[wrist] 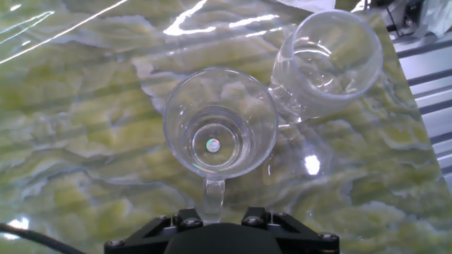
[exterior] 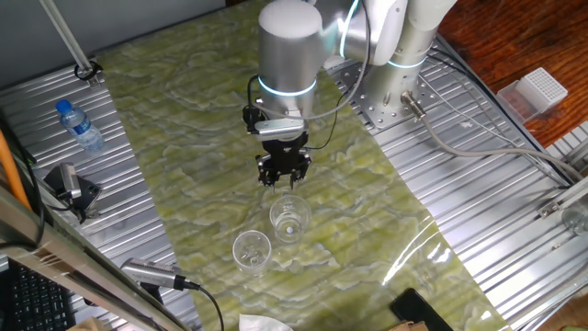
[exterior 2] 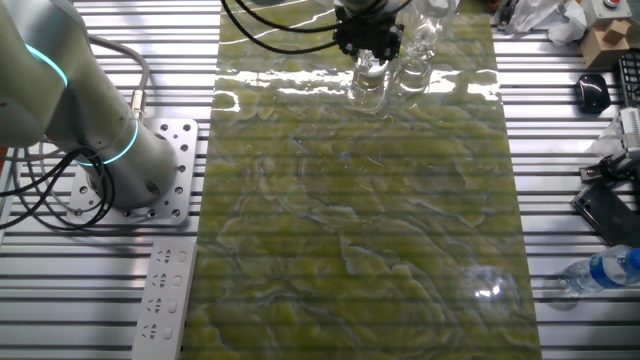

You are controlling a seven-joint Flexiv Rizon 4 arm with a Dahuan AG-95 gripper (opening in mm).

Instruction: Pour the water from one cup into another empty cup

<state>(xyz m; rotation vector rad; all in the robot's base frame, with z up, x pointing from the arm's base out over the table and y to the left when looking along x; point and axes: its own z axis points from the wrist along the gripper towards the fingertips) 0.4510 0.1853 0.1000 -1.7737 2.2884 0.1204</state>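
Gripper (exterior: 282, 177) above handle of near cup (wrist: 219, 122); fingers open. Both upright, 2 clear cups just beside each other on green marbled mat (exterior: 193, 138); second cup (wrist: 326, 62) farther left. Water barely visible in near cup. Bottle (exterior: 79, 126) far left.

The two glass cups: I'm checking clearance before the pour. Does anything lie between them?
Nothing. In the hand view the nearer cup and farther cup stand almost touching on the green mat.
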